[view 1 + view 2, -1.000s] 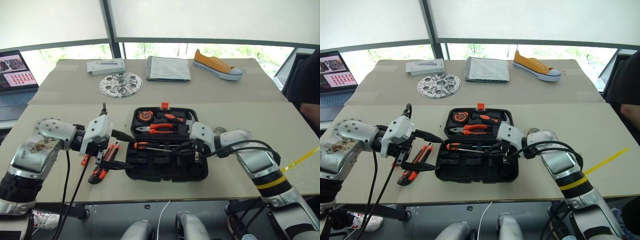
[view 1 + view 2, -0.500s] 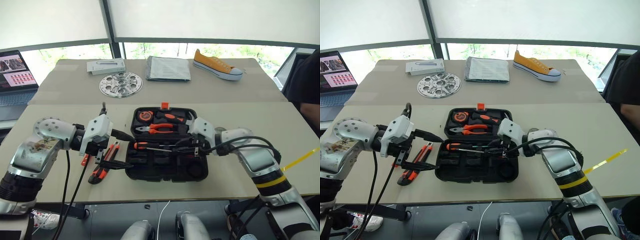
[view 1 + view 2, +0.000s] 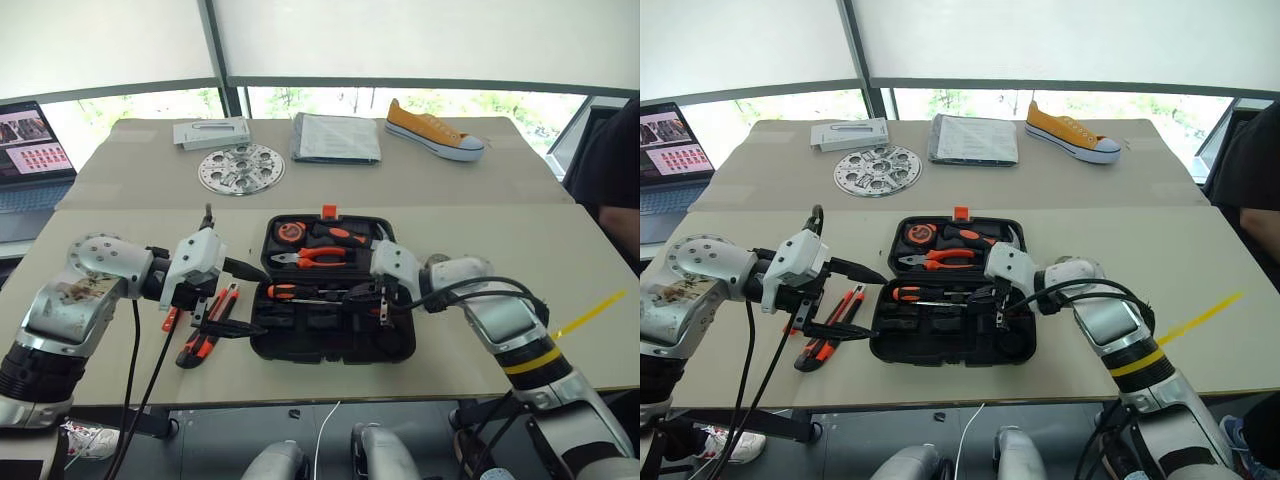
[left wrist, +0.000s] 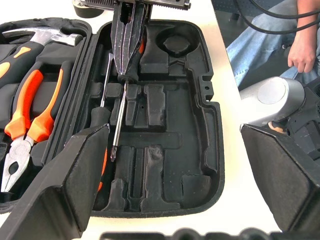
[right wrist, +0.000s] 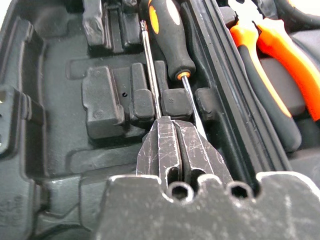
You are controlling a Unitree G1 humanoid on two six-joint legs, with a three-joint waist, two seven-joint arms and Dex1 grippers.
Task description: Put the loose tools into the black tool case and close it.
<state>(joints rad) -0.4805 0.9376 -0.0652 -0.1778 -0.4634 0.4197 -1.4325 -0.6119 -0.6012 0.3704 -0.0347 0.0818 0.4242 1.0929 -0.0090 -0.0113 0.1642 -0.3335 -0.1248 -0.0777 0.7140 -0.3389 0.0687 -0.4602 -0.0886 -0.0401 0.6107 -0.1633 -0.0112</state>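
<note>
Right tool [image 5: 176, 131] angled down, shut, on screwdriver handle over case [image 5: 50, 100]

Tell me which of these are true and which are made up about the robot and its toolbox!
1. The tool case is open. True.
2. The right gripper is wide open. False: its fingers are shut, over the case by a screwdriver.
3. The left gripper is open. True.
4. The pliers lie on the table outside the case. False: they sit inside the case's far half.
5. Some orange tools lie on the table to the left of the case. True.
6. The yellow shoe is inside the case. False: it sits at the table's far side.
</note>
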